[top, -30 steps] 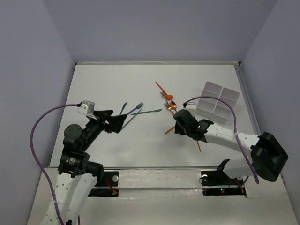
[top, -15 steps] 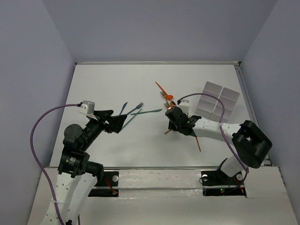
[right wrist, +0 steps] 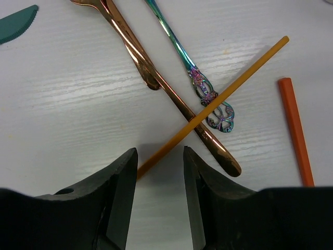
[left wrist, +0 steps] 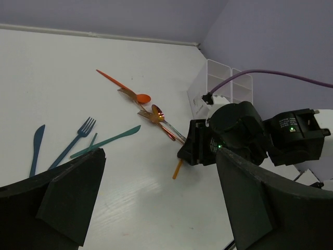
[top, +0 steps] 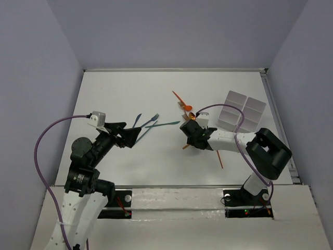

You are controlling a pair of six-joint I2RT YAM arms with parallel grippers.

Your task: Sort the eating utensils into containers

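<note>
Top view: the right gripper (top: 190, 136) sat low at the near end of the orange and copper utensils (top: 182, 101), mid-table. The tray (top: 242, 112) stood near it on the right, close to the table's right edge, and we saw nothing in its compartments. The left gripper (top: 132, 136) hung just short of the blue utensils (top: 151, 121). We judged the sorting barely begun, with nothing yet in hand.

Left wrist view: the left jaws were spread wide with nothing between them. The blue fork (left wrist: 75, 140) and teal knife (left wrist: 106, 140) lay ahead with other utensils around them.

Right wrist view: the right jaws were spread too. The near end of a yellow stick (right wrist: 218, 99) lay between them, close to one finger (right wrist: 122, 198), not pinched. It crossed over a copper handle (right wrist: 156, 78) and a rainbow handle (right wrist: 200, 83). The next move, we thought, called for closing on the stick and lifting it straight up before swinging to the tray, so as not to drag those handles.
</note>
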